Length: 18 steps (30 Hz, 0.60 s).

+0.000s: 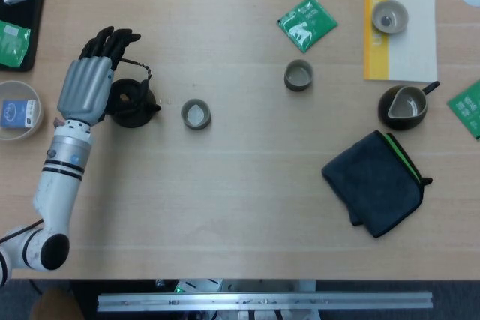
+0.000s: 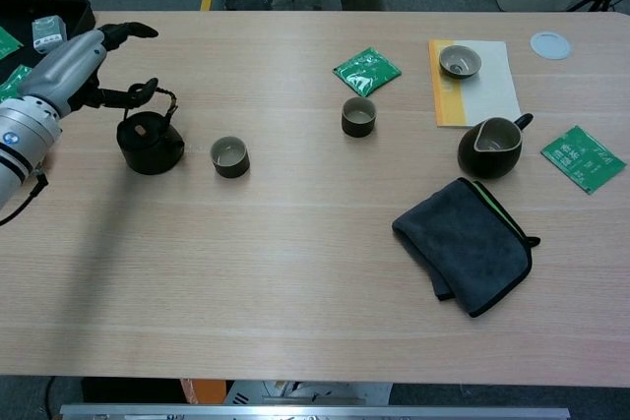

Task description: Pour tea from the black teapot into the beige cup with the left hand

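Note:
The black teapot (image 1: pixel 133 103) (image 2: pixel 150 143) stands upright on the table at the left, its wire handle raised. My left hand (image 1: pixel 88 80) (image 2: pixel 67 68) hovers just left of and above it, fingers stretched out and apart, thumb reaching toward the handle; I see nothing gripped. A small olive cup with a pale inside (image 1: pixel 196 114) (image 2: pixel 229 156) sits just right of the teapot. A beige cup (image 1: pixel 390 16) (image 2: pixel 460 61) rests on a yellow and white booklet at the far right. My right hand is in neither view.
Another olive cup (image 1: pixel 298 76) (image 2: pixel 358 116) stands mid-table near a green tea packet (image 1: pixel 307 22). A dark pitcher (image 1: pixel 403 106) and a folded dark cloth (image 1: pixel 375 182) lie at the right. A black tray (image 1: pixel 13 20) and a round dish (image 1: pixel 19 110) sit at the left edge.

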Tool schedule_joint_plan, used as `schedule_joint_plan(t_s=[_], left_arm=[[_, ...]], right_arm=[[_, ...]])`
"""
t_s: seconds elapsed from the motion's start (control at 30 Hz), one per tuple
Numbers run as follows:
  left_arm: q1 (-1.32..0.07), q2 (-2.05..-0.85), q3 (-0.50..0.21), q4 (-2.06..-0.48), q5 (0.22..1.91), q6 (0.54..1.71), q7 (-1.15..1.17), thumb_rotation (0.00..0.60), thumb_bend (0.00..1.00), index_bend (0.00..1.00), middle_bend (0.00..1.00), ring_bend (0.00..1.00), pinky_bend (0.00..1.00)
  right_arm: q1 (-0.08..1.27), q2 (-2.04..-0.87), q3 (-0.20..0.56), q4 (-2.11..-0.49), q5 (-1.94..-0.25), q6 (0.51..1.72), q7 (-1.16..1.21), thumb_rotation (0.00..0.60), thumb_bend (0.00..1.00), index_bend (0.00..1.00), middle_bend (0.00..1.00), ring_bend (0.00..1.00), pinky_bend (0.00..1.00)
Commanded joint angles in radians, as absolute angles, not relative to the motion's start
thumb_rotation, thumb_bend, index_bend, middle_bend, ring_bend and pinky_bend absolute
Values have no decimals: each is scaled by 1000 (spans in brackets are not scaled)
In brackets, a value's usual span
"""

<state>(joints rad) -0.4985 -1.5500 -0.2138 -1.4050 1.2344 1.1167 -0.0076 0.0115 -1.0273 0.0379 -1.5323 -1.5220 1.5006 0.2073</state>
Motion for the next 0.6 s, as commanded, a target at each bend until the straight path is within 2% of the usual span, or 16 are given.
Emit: schedule_joint_plan(t_s=[0.03,0.2,0.4,0.6], left_arm=[[-452,-1508,-160,-1439,1331,1211,-6,510,387,139,123,37,125],[-395,-1447,-110,-1489,1395,1295,7,548,386,146,123,38,125],[-314,-1348,-48,-1594,1425,1368,50,559,386,150,124,38,125],[-233,-1299,-3,-1659,1449,1454,69,585,386,153,124,39,125]], right_arm=[[13,-1028,36,-1535,-1524,1498,204,600,8,240,313,247,184],[18,-1028,36,-1540,-1530,1496,198,600,8,240,313,247,183],[26,-1032,35,-1544,-1537,1488,194,600,9,240,313,247,184],[33,-1036,32,-1541,-1544,1482,195,600,9,240,313,247,183]])
